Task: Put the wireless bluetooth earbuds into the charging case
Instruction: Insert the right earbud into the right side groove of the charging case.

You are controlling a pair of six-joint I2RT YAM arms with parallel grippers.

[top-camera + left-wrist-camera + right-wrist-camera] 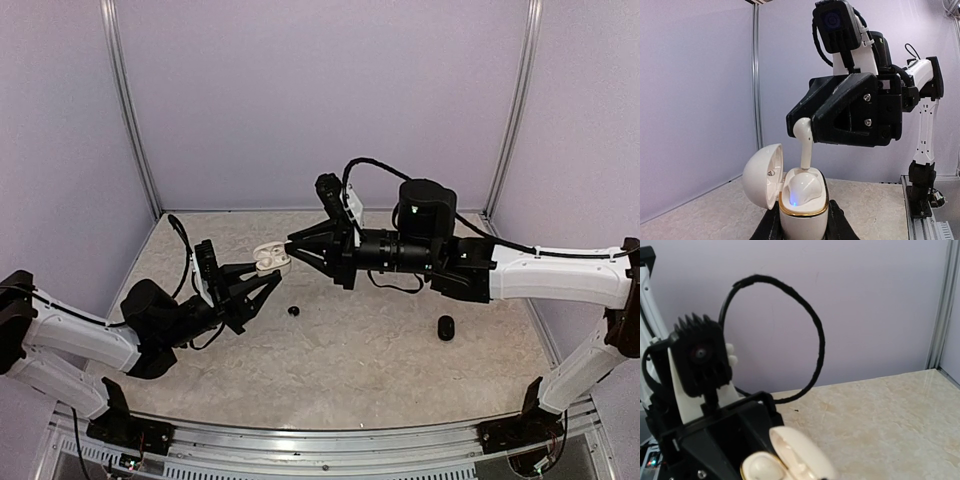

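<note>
My left gripper point(803, 222) is shut on a white charging case point(802, 217) with a gold rim and holds it upright above the table, lid point(761, 175) open to the left. One white earbud point(802, 189) sits in the case, with a blue light on. My right gripper point(807, 127) is shut on a white stemmed earbud point(804, 142), stem down, its tip in the case's far socket. In the top view the grippers point(262, 275) point(292, 248) meet at the case point(270, 258). A tiny black bud point(293, 311) lies on the table.
A black pebble-shaped case point(446, 327) lies on the table at the right. The right wrist view shows the open case point(790, 462), the left arm's camera point(700, 360) and a black cable loop point(810, 325). Purple walls enclose the marbled table point(380, 350).
</note>
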